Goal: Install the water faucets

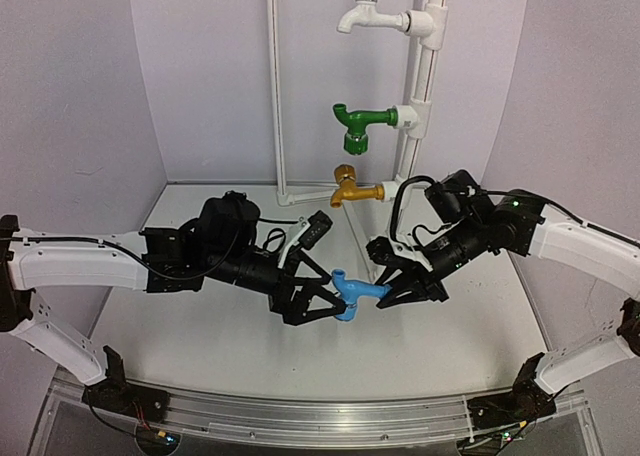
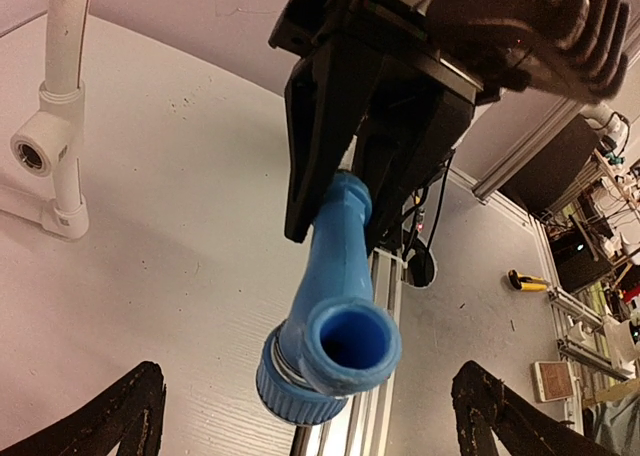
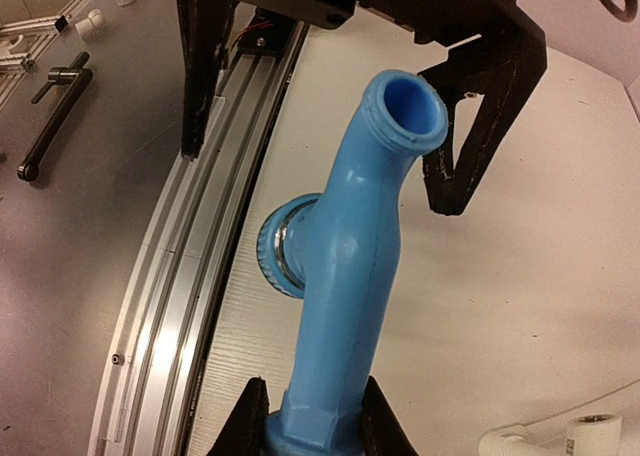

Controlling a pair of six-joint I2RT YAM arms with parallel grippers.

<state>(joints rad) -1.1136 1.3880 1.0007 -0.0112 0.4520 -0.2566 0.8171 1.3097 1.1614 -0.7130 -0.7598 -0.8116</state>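
So the little blue tap [image 1: 352, 296] is hanging in the air over the middle of the bench [image 1: 200, 351], right between the two arms. The right claw [image 1: 388, 288] is clenching it by the thick butt end, and that arm's wrist view is showing both fingers pinching it tight. The left claw [image 1: 338, 302] is gaping wide, its fingers straddling the spout end from the left and not touching it, as far as I can tell. The tap's long axis is running left-right, with the open mouth pointing at the left claw and the ribbed knob poking off toward the near side, I think. I'm guessing a handover is coming, so the left one would just be closing on the spout half. The open white fitting [image 2: 30, 151] is sitting low on the far pipe, well apart from the tap, so the install isn't done yet.
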